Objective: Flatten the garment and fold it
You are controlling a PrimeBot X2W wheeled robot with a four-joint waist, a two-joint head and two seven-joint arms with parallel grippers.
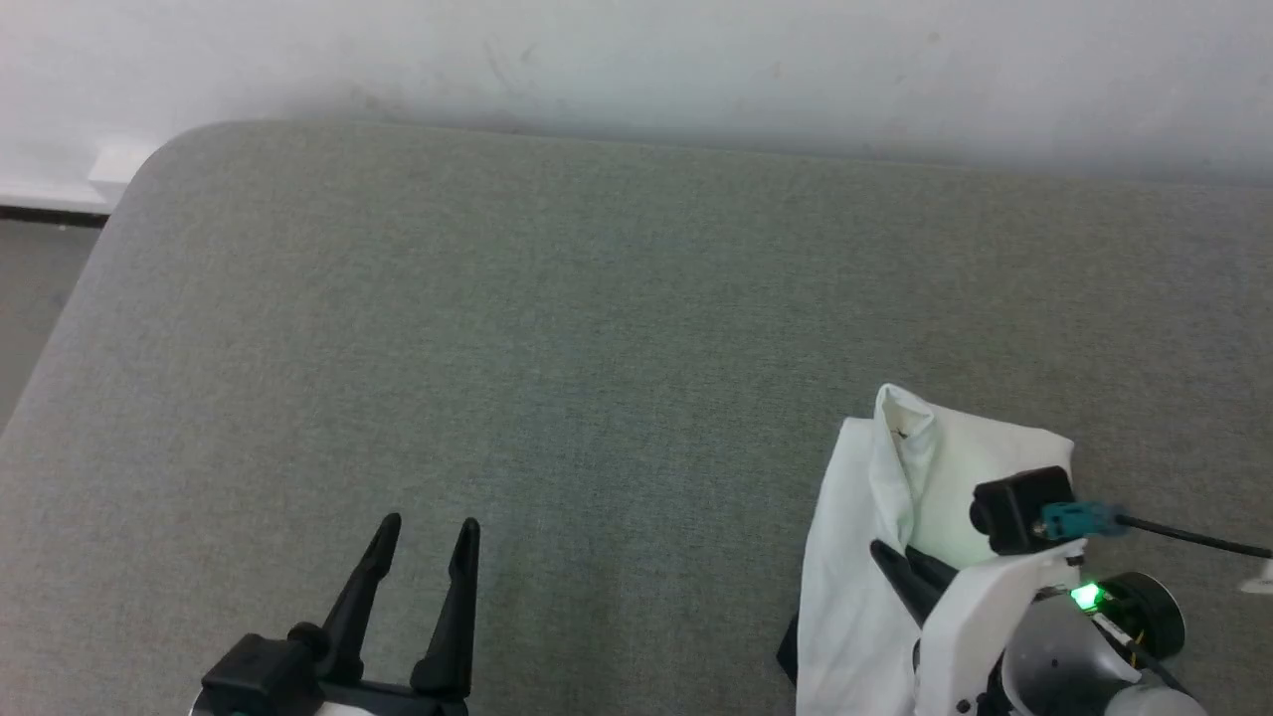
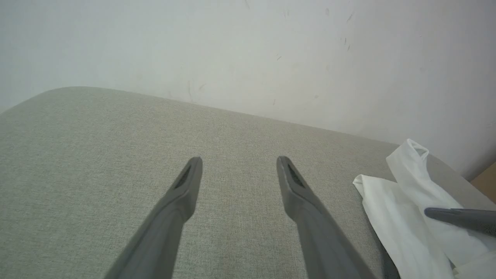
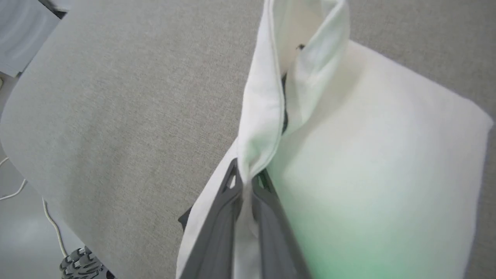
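Note:
The garment lies bunched at the lower right of the grey-green table, white with a sliver of black at its lower edge; part of it stands up in a raised fold. My right gripper is shut on that white cloth, and in the right wrist view the fingers pinch a ridge of the garment between them. The left gripper stands open over bare table at the lower left, well apart from the cloth. In the left wrist view its fingers are spread, with the garment at the right edge.
The padded table has a rounded far-left corner and runs up to a white wall. Floor shows past the table's left edge. A white cable lies on the floor in the right wrist view.

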